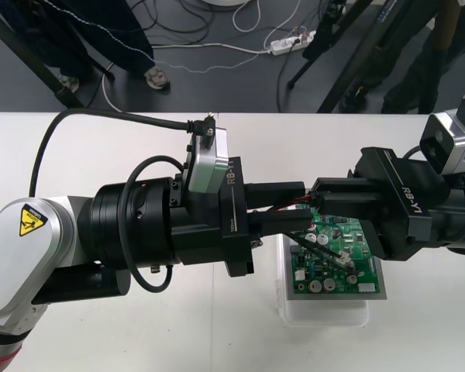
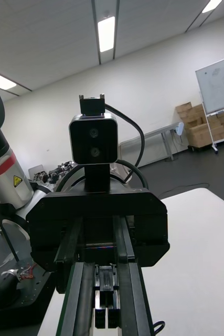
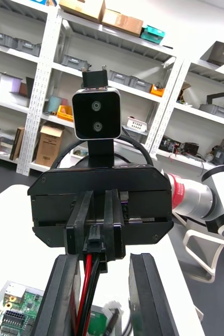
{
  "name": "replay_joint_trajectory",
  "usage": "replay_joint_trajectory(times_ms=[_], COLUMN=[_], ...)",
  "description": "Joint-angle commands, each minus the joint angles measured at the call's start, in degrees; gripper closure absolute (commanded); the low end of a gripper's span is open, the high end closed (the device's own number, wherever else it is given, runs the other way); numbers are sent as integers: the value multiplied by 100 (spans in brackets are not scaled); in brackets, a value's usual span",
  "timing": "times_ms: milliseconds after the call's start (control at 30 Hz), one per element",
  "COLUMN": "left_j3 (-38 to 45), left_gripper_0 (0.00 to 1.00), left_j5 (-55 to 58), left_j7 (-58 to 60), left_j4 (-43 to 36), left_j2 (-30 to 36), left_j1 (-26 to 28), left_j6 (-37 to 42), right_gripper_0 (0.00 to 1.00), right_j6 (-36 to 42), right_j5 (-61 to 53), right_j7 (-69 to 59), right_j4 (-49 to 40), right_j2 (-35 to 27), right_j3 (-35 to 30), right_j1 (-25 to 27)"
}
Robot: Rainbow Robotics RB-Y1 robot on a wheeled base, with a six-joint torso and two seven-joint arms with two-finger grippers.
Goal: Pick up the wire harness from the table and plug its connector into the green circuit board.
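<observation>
Surface: plain light table [image 1: 201, 333] | on it: 1 white base [image 1: 325, 310] | on base: 1 green circuit board [image 1: 360, 256]

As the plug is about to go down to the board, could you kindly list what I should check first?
1. Plug clamped by right gripper: ok.
2. Wires trail from plug toward left gripper, untangled: ok.
3. Left gripper's hold on wires: cannot tell.
4. Board sits on base: ok.
5. Plug lined up with its place on the board: cannot tell.
6. Plug in board: not ok, it is held above.
</observation>
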Motion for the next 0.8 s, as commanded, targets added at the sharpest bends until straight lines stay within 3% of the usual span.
replay_joint_trajectory(times_ms=[33,133,200,800], left_j3=[-160,-160,-168,-177], left_gripper_0=[79,87,100,100], left_j5=[-39,-39,-39,-30], left_j7=[-305,-314,-314,-366], left_j4=[-201,-210,-201,-210], left_j2=[66,66,66,31], left_j1=[-61,-52,-52,-61], left_j6=[245,254,254,254], right_gripper_0=[100,100,100,99], right_j6=[-26,-52,-52,-113], right_j5=[-50,-68,-77,-59], right_j7=[-173,-182,-165,-147], right_j4=[-222,-222,-222,-222], right_j2=[94,94,94,59], right_j3=[-34,-34,-34,-34], right_j1=[-87,-87,-87,-43])
